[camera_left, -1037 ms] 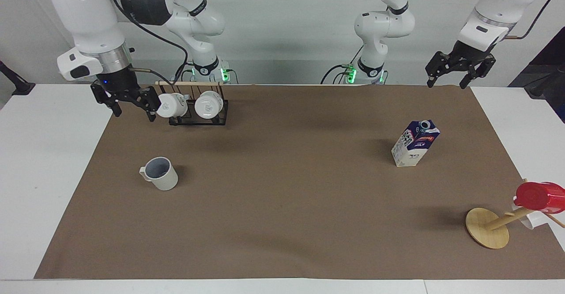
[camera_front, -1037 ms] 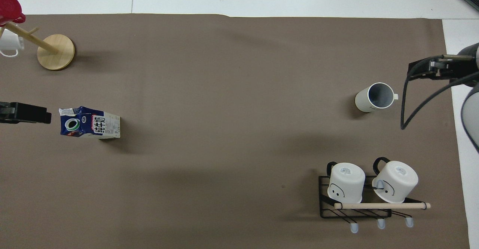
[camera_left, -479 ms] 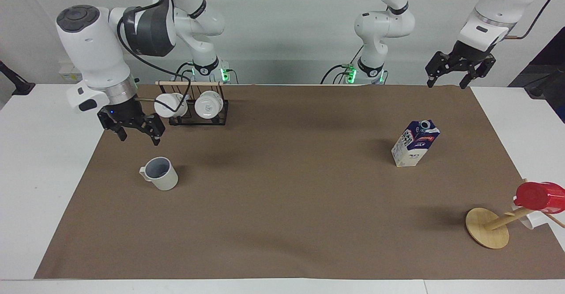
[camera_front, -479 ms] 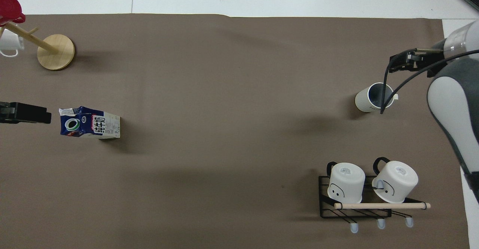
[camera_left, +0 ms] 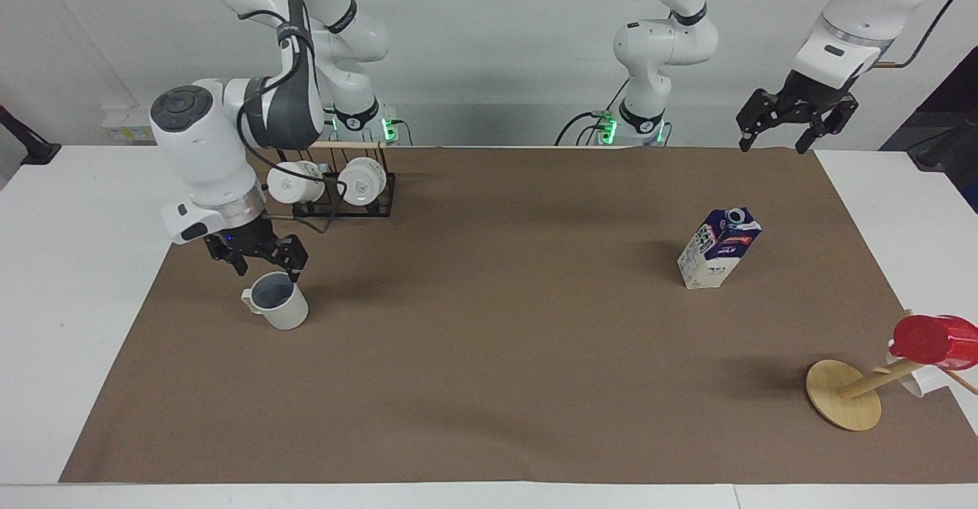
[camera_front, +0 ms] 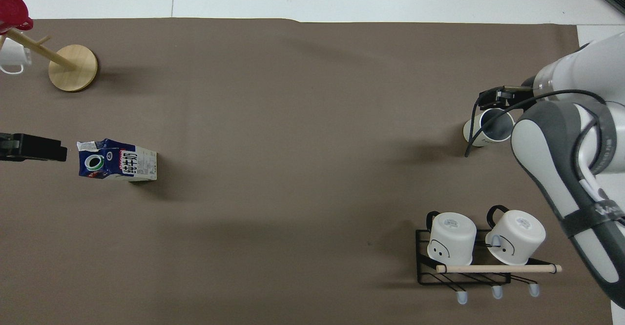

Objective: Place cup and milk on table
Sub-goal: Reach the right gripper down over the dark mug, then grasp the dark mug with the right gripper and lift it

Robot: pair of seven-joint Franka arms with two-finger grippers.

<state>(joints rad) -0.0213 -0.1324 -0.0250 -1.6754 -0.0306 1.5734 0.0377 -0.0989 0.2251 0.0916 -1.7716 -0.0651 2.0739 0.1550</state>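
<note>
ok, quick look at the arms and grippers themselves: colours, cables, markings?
Both arms are glossy white with dark grey joint sections. The right gripper and the left gripper are black and two-fingered. A black cable loops along the right arm's wrist. Green lights glow at both bases.

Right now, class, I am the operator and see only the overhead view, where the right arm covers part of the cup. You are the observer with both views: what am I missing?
Observer: In the facing view the right gripper is open, right at the rim of the cup. I cannot tell if it touches.
Operator: Where is the handle?
Observer: It points toward the right arm's end of the table.
Operator: Is the left gripper at the milk?
Observer: No. It waits open, high in the air, while the milk stands upright on the table.
</note>
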